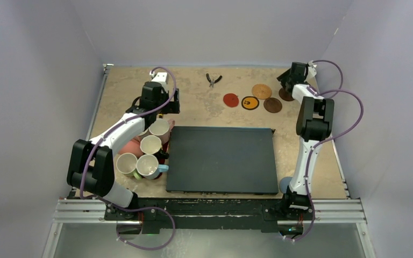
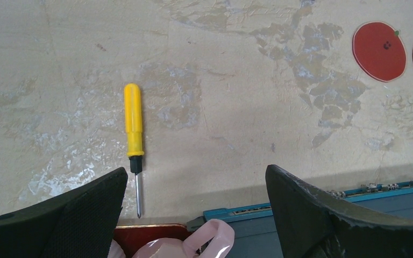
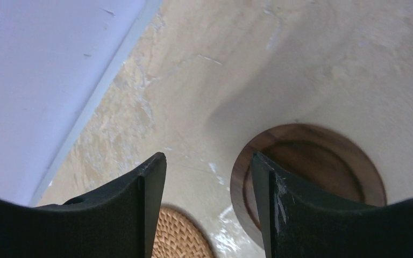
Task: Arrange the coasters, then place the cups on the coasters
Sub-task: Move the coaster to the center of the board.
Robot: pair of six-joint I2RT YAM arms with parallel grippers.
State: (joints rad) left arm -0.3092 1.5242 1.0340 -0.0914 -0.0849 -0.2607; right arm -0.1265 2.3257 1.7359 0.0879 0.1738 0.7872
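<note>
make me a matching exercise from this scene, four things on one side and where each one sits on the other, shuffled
Things:
1. pliers
2. yellow screwdriver
3. brown wood coaster
4. mugs

Places:
a. clustered just left of the black mat
b. partly under the right gripper
c. alone at the far middle of the table
d. lying on the bare surface ahead of the left gripper

Pairs: 1-c, 2-d, 3-b, 4-a
</note>
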